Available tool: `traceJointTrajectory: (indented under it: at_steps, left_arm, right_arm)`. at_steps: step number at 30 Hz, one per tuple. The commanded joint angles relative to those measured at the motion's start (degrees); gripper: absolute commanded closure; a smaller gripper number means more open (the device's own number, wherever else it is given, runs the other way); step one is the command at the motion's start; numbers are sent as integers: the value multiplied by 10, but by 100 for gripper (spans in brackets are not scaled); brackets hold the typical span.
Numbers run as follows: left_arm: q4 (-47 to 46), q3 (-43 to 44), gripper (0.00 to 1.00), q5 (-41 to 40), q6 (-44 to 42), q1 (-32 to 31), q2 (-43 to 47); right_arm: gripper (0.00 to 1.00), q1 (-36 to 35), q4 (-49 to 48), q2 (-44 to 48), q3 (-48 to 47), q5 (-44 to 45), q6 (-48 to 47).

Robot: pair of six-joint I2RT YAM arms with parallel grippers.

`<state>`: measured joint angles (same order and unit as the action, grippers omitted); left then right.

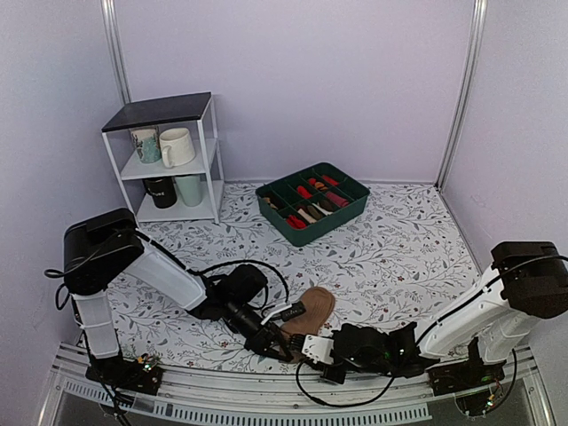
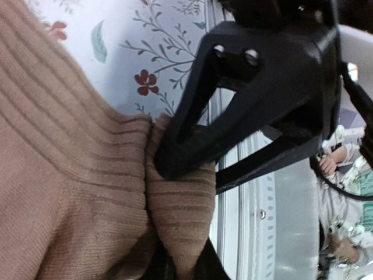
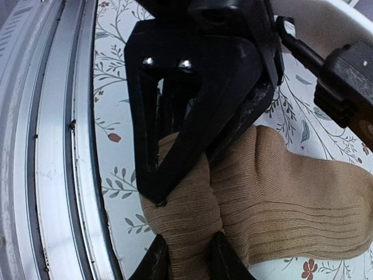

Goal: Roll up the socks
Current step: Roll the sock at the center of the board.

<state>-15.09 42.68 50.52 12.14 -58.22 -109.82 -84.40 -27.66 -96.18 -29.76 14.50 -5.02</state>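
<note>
The socks (image 1: 312, 309) lie as a tan-brown ribbed strip near the table's front edge, between the two arms. Their near end is bunched into a fold (image 2: 180, 210). My left gripper (image 1: 271, 342) is shut on this fold; in the left wrist view the knit is pinched between my left gripper (image 2: 182, 265) at the bottom edge. My right gripper (image 1: 312, 346) meets it from the right. In the right wrist view my right gripper (image 3: 189, 259) squeezes the same bunched end of the socks (image 3: 192, 216). The two grippers stand almost touching.
A green divided box (image 1: 353, 206) holding several rolled socks stands at the back centre. A white shelf (image 1: 211, 151) with mugs stands at the back left. The metal rail (image 3: 52, 175) of the table's front edge runs right beside both grippers.
</note>
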Motion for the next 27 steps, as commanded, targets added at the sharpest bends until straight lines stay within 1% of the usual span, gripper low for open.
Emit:
traceJointTrajectory:
  at_steps: [1, 4, 5, 7, 8, 10, 13, 16, 18, 21, 23, 25, 26, 27]
  left_arm:
    - [43, -9, 86, -43, -21, 1, -4]
    - [57, -11, 86, -86, -50, 1, 37]
    - [59, -13, 84, -100, -59, 1, 54]
    - [66, -17, 76, -125, -81, 1, 85]
    - [64, -23, 75, -136, -90, 2, 102]
    - [53, -42, 74, -159, -101, 2, 141]
    - [30, -83, 72, -209, -111, 3, 195]
    - [-14, -129, 70, -222, -112, 2, 246]
    - [-50, -157, 56, -208, -116, -2, 278]
    - [-94, -194, 53, -217, -150, -36, 324]
    - [-107, -204, 51, -220, -171, -47, 330]
    - [-105, -200, 50, -221, -184, -49, 315]
    - [-101, -194, 47, -222, -192, -51, 304]
    - [-99, -189, 39, -224, -200, -52, 294]
  right_arm:
    - [81, 10, 79, -32, -4, -80, 58]
    - [82, 25, 95, -26, 6, -131, 95]
    - [82, 32, 100, -25, 9, -152, 103]
    - [83, 44, 116, -24, 7, -191, 117]
    - [83, 51, 126, -23, 3, -212, 120]
    - [83, 64, 149, -24, -6, -245, 129]
    - [82, 82, 156, -13, -3, -286, 143]
    - [82, 111, 159, -13, -5, -337, 156]
    - [82, 135, 168, -27, -15, -374, 165]
    - [82, 159, 200, -52, -42, -410, 171]
    - [82, 172, 240, -73, -69, -428, 173]
    - [82, 184, 274, -95, -96, -449, 176]
    - [82, 187, 287, -103, -106, -458, 175]
    - [82, 188, 297, -108, -112, -463, 174]
